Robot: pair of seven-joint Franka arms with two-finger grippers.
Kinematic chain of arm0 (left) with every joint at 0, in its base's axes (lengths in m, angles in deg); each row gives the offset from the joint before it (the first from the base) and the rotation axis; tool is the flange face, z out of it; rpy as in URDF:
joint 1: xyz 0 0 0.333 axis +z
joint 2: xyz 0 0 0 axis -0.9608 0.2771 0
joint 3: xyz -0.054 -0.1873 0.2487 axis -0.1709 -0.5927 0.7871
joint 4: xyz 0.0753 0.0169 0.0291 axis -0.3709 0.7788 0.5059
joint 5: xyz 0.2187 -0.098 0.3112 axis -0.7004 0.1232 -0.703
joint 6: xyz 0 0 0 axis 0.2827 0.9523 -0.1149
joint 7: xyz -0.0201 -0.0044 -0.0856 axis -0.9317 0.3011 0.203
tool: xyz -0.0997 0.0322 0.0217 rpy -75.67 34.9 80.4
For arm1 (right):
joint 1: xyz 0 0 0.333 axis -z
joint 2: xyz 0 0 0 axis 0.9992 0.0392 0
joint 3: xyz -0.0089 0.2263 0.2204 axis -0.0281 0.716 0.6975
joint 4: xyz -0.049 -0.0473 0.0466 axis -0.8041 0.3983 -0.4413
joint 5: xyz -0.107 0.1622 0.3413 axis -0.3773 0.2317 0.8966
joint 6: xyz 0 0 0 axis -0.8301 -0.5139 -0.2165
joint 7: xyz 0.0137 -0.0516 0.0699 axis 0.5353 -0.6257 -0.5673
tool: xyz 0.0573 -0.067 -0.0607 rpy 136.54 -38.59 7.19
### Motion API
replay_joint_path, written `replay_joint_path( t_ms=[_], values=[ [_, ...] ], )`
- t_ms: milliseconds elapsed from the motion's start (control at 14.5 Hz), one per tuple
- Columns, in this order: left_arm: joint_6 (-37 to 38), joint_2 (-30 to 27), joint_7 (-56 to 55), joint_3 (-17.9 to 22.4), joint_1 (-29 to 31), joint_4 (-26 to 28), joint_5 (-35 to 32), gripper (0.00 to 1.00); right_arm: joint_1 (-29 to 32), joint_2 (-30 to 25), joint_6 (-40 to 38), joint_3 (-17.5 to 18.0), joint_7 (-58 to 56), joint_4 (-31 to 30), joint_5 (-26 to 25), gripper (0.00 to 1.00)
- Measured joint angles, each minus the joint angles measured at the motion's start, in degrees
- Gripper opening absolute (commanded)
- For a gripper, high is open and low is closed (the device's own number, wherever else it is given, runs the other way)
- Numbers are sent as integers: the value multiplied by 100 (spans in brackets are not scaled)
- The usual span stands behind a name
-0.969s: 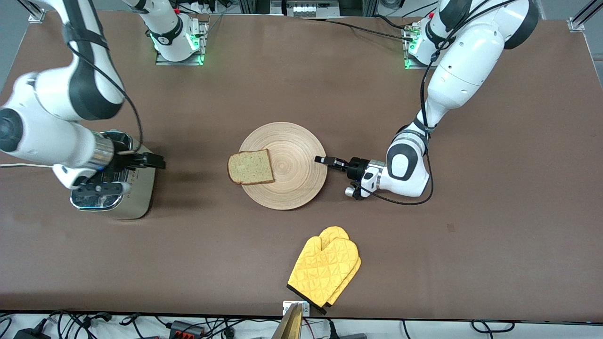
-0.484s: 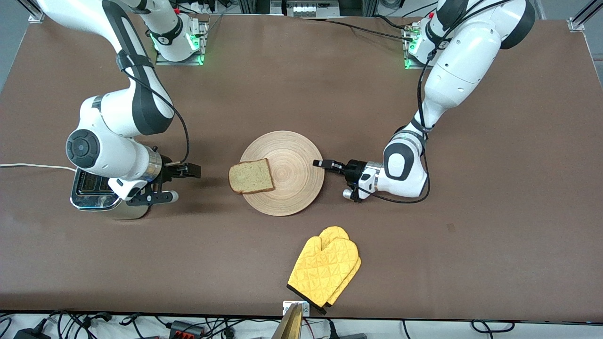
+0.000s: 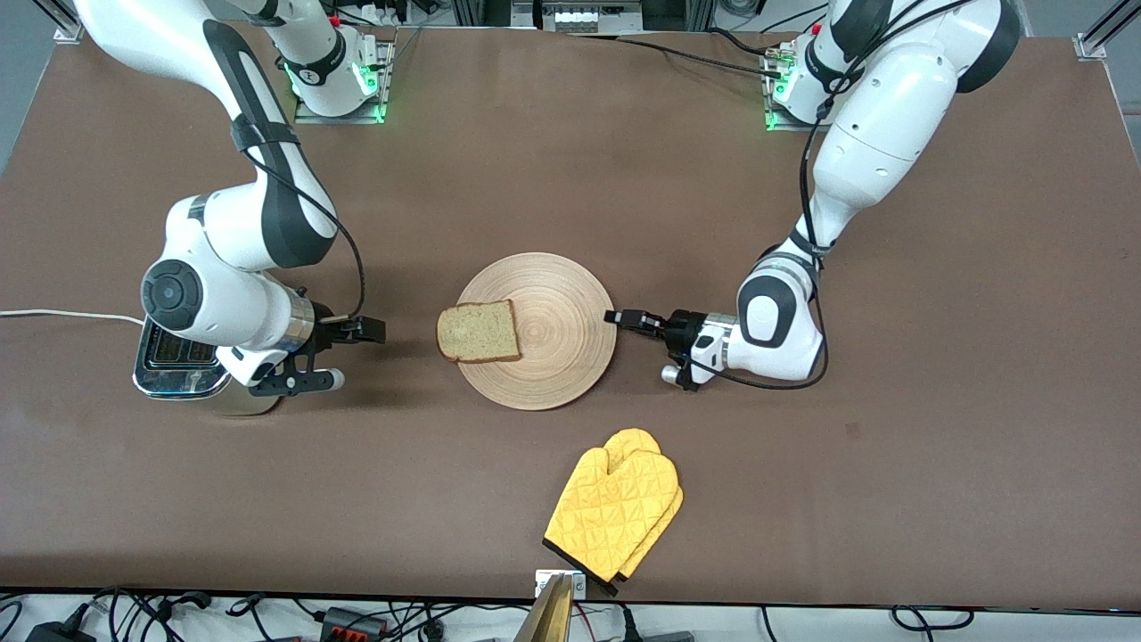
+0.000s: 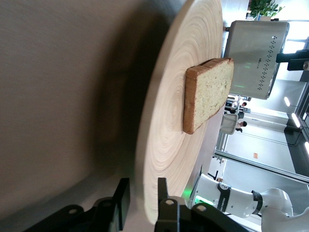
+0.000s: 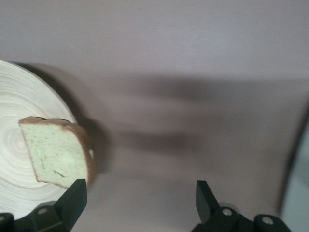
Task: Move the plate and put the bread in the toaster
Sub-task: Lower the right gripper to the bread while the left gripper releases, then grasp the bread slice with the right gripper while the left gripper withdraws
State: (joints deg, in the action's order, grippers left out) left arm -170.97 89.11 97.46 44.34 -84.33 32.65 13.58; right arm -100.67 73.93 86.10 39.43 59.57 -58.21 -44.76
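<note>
The wooden plate lies flat at mid-table. The bread rests on it, overhanging the rim toward the right arm's end. My left gripper is low at the plate's rim toward the left arm's end. In the left wrist view its fingers straddle the rim with a gap showing, so it is open; the plate, bread and toaster show there. My right gripper is open and empty between toaster and bread. The right wrist view shows the bread on the plate.
A yellow oven mitt lies near the table's front edge, nearer to the front camera than the plate. The toaster's white cord runs off toward the right arm's end. The right arm's wrist covers part of the toaster.
The right arm came down from over the toaster toward the bread. The plate slid nearer the front camera with the bread on it. The left gripper then drew back a little along the rim.
</note>
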Motion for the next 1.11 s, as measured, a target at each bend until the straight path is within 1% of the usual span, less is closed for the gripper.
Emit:
replay_joint_path(
  t_ms=[277, 415, 623, 692, 969, 1107],
  values=[
    [747, -2, -3, 18, 637, -58, -520, 32, -158, 310, 519, 188, -1, -9, 97, 100],
    [1125, -13, -3, 21, 973, -79, -787, 33, -231, 464, 688, 196, -3, -12, 307, 92],
    [1661, -33, -88, 27, 1426, -177, -1259, 37, -240, 645, 758, 224, -224, -12, 831, 78],
    [1897, -35, -189, 28, 1584, -279, -1499, 39, -240, 688, 766, 229, -294, -13, 926, 73],
    [2735, -61, -681, 33, 2176, -841, -2583, 41, -260, 824, 848, 258, -439, -12, 1023, 70],
    [3175, -77, -736, 35, 2488, -1103, -2939, 41, -339, 856, 879, 276, -442, -13, 1029, 69]
  ],
)
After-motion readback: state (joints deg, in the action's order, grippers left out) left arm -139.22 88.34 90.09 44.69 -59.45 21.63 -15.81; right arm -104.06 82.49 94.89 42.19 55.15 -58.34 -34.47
